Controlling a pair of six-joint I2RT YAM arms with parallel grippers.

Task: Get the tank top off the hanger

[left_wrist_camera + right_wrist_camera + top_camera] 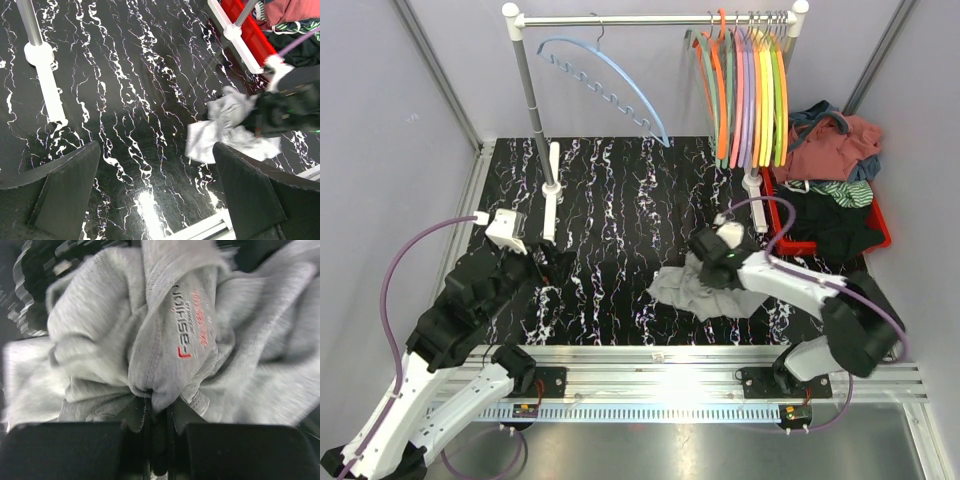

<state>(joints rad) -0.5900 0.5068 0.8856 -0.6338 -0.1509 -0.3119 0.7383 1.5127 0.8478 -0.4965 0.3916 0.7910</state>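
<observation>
Counter (620,200) is carrying the rack (650,18). A red bin (880,235) of mixed clothes is sitting at the far right.

Blue hanger (610,75) is hanging bare on the rail, tilted. A bundle of coloured hangers (745,90) is hanging at the right end, also bare.

Tank top (695,290), grey, is lying bunched on the counter right of centre, near the front edge and well apart from the blue hanger. So I'm reading the removal itself as done and this as the tail end, handling the loose garment.

Right tool (157,412) is pinching a fold of the top, jaws nearly together with cloth wedged between them. Left tool (156,147) is standing wide with nothing in it, hovering over bare counter left of the top.

Next move, my guess: either lift and carry the top to the bin, or let go and back off. A lift is calling for a straight pull up, since the pinch is only catching a small fold and the rest is going to drag. The left arm isn't looking needed.

Print on the cloth, in the right wrist view: "Fashion", with the F in red and the rest dark. A red line beside it and a small line under it are too blurred to read.
</observation>
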